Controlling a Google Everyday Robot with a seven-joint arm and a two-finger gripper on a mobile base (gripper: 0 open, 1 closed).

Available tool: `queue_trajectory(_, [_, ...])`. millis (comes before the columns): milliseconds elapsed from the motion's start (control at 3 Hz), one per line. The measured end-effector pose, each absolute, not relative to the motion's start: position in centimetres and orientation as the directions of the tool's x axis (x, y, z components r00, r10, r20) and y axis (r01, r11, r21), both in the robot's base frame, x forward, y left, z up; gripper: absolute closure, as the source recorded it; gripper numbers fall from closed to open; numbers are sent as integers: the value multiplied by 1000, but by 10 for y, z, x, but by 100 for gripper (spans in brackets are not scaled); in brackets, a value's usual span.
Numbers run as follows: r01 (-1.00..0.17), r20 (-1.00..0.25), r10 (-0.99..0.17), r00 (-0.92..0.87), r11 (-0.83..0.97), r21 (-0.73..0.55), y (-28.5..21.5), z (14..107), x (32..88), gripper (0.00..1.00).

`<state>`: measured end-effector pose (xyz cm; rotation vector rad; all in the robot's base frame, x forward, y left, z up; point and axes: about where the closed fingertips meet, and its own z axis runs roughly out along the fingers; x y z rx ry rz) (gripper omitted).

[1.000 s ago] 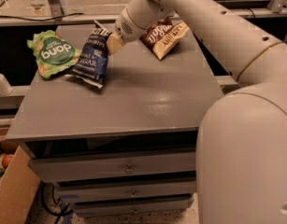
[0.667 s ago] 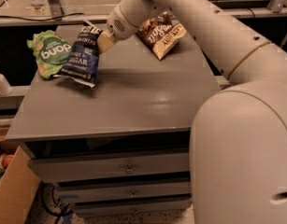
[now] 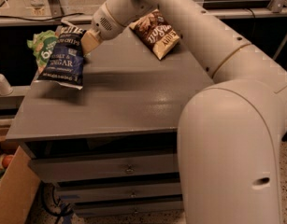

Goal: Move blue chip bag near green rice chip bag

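The blue chip bag (image 3: 64,59) is at my gripper (image 3: 86,41), dark navy with white "VINEGAR" lettering, above the left part of the grey cabinet top (image 3: 129,97). The gripper is opening at the bag's upper right edge. The green rice chip bag (image 3: 44,48) lies at the far left back corner, mostly hidden behind the blue bag. The blue bag overlaps it in the view.
A brown-and-cream chip bag (image 3: 157,32) lies at the back middle of the cabinet top. My large white arm (image 3: 227,125) fills the right side. A cardboard box (image 3: 12,190) stands on the floor at the lower left. Drawers (image 3: 129,169) front the cabinet.
My gripper has carried the blue chip bag leftward, from beside the green bag to in front of it, now covering most of it.
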<state>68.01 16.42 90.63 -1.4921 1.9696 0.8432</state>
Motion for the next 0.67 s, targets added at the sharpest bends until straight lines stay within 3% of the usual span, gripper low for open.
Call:
queue_trajectory(333, [-972,-731,-641,-236,158,175,175,908,675,12])
queue_trajectory(667, [-971,-731,-640,-237,167,168,165,908,682,0])
